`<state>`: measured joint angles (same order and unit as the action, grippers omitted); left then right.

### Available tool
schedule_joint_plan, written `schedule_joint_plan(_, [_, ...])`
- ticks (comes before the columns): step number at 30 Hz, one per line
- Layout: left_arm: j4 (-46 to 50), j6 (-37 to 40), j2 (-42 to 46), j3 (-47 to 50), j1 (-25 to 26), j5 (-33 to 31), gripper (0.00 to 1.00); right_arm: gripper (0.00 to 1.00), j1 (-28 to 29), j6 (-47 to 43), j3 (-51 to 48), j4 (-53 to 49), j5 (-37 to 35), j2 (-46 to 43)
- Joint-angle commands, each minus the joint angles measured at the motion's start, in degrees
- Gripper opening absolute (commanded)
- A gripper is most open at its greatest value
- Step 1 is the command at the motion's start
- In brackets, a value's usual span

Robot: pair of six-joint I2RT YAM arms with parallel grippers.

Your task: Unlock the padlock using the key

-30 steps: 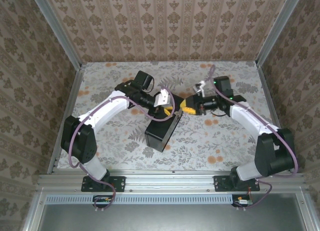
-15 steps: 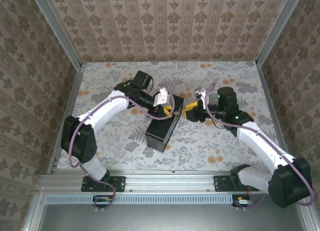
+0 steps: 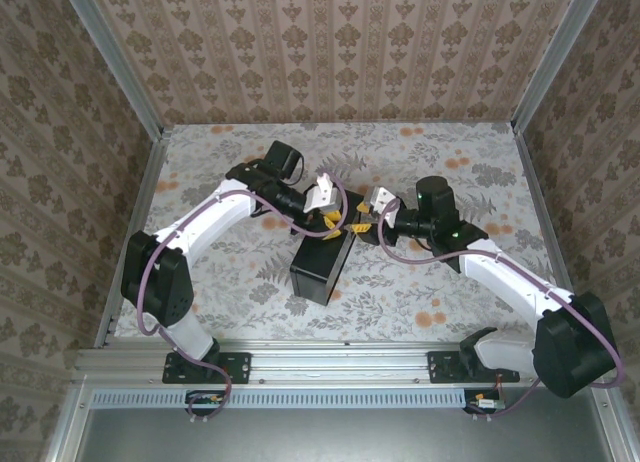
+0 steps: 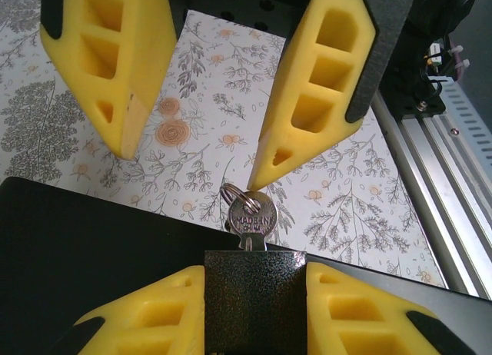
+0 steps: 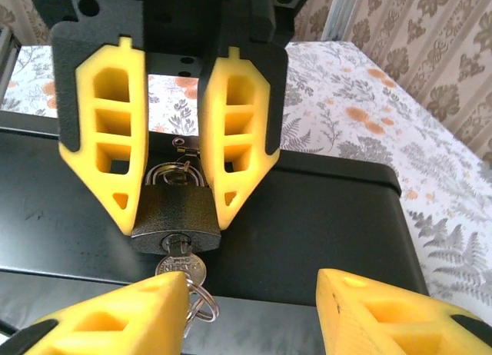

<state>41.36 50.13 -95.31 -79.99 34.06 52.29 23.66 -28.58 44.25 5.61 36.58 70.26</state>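
- The padlock [image 5: 175,217], dark-bodied, is sitting against the black box [image 5: 323,209], with the key [image 5: 181,269] sticking out of its keyhole.
- The left gripper [image 4: 254,269] is clamping the padlock's body between its fingers.
- The right gripper [image 5: 252,282] is hovering with its jaws well apart on either side of the key, gripping nothing.
- The box is lying on the floral table [image 4: 346,194].

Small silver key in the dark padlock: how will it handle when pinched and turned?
The small silver key looks thin, flat and smooth, so a pinch may slip when twisting. It sits in the dark hammered-metal padlock, so probably stiff rather than wobbly. Its loose wire ring will likely swing and might snag.
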Motion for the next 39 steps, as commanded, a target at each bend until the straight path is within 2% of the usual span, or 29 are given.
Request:
schedule_joint_plan(1, [0.02,1.11,0.23,-3.40,-0.23,4.11,0.05,0.48,0.84,-4.56,1.15,-1.01,0.33,0.41])
schedule_joint_plan(12, [0.12,1.11,0.55,-3.95,-0.23,4.68,0.04,0.45,2.49,-5.81,1.23,-3.01,0.90,-0.09])
schedule_joint_plan(20, [0.36,1.10,0.94,-3.86,-0.05,4.84,0.03,0.28,3.32,-5.20,1.63,-1.48,0.75,1.02])
schedule_joint_plan(24, [0.08,1.02,1.11,-3.73,0.12,4.92,0.03,0.12,3.41,-5.44,2.02,-2.62,1.36,1.15])
schedule_joint_plan(30, [-0.67,0.29,1.00,-3.52,0.95,4.34,0.03,0.02,3.59,-1.24,3.81,-5.06,5.22,1.01])
schedule_joint_plan(33, [-2.14,-0.63,1.34,-2.22,1.18,4.01,0.02,0.02,3.59,2.56,6.47,-9.67,7.72,1.55])
schedule_joint_plan(37, [-4.31,-2.02,1.58,-0.66,0.92,3.11,0.04,0.04,3.59,7.03,4.98,-9.57,8.65,0.22])
schedule_joint_plan(38, [-4.96,-2.69,1.47,-0.45,0.92,2.71,0.11,0.11,3.59,6.90,5.08,-11.74,8.33,-0.15])
schedule_joint_plan(39, [-6.53,-4.49,1.47,-0.05,0.92,2.15,0.21,0.24,3.59,5.99,5.59,-15.02,7.76,-0.37])
